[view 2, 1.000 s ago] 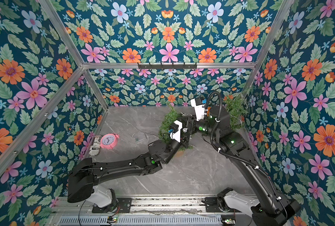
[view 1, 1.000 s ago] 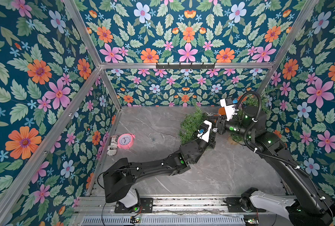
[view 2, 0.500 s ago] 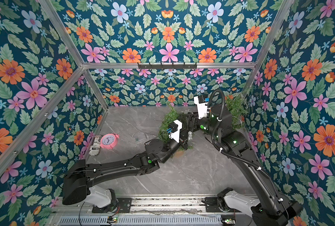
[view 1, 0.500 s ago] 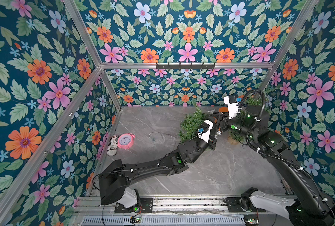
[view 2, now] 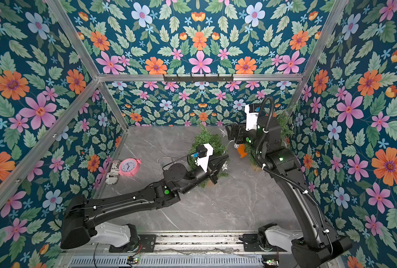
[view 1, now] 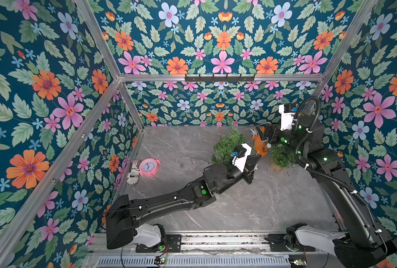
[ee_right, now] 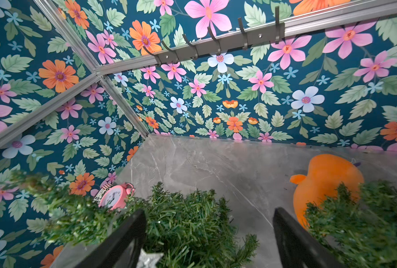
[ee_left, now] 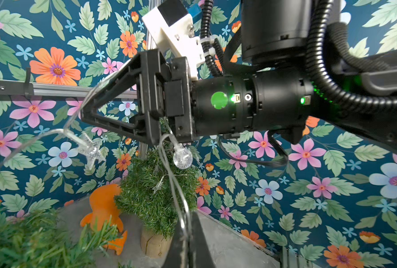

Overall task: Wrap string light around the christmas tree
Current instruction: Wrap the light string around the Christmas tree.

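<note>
String light point(ee_left: 182, 159) clamped in left pincer point(view 2: 225, 159), right pincer point(ee_right: 208, 212) gaping; I'm aiming for snug loops round the christmas tree point(ee_left: 151, 204).

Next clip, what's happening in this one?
Both arms are working a string light at a small christmas tree. The left gripper is shut on its wire, which also drapes over the open right gripper and the tree. An orange toy, a second tree and a pink clock sit nearby.
</note>
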{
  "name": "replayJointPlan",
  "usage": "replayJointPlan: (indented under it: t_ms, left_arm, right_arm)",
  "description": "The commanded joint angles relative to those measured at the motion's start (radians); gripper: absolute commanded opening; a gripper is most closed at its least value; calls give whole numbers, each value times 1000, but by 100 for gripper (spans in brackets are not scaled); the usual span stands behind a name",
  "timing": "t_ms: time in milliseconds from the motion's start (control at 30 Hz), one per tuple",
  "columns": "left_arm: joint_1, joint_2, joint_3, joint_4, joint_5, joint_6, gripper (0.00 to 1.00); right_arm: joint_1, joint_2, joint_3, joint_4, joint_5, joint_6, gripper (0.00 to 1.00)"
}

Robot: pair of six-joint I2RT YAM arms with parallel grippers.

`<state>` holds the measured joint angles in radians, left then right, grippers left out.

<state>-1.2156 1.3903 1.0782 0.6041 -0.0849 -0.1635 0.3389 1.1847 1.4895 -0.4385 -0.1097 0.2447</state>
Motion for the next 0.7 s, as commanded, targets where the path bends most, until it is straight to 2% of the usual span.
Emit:
replayJointPlan:
  t_ms: [0,167,267,400,467,533,567,600,633,667]
  left_arm:
    - [2,-7,10,24,13,-29,0]
    - [1,-14,11,65,-8,-52,0]
    - [1,-11,15,65,9,-62,0]
    - [2,-4,22,55,-2,-59,0]
    - [2,-2,21,54,-23,-59,0]
    - [4,4,21,46,-56,-57,0]
    - [7,10,22,36,-73,-61,0]
    - [12,16,27,19,-87,-71,0]
    - [16,23,34,6,-98,-77,0]
    - [21,30,37,-8,-114,-85,0]
  right_arm:
    - [-12,-4,4,6,27,-49,87]
    - [-32,-88,-88,14,71,-77,88]
    - [-44,-134,-127,-2,92,-119,92]
    - [-43,-122,-125,-26,303,-228,92]
    - [-43,-101,-126,-20,353,-274,87]
    - [-43,-88,-123,-15,308,-285,74]
    - [-44,-85,-119,-15,247,-272,72]
    - [-46,-85,-119,-7,162,-244,74]
    - [-49,-85,-119,-2,78,-221,81]
    - [-50,-86,-119,9,-16,-200,94]
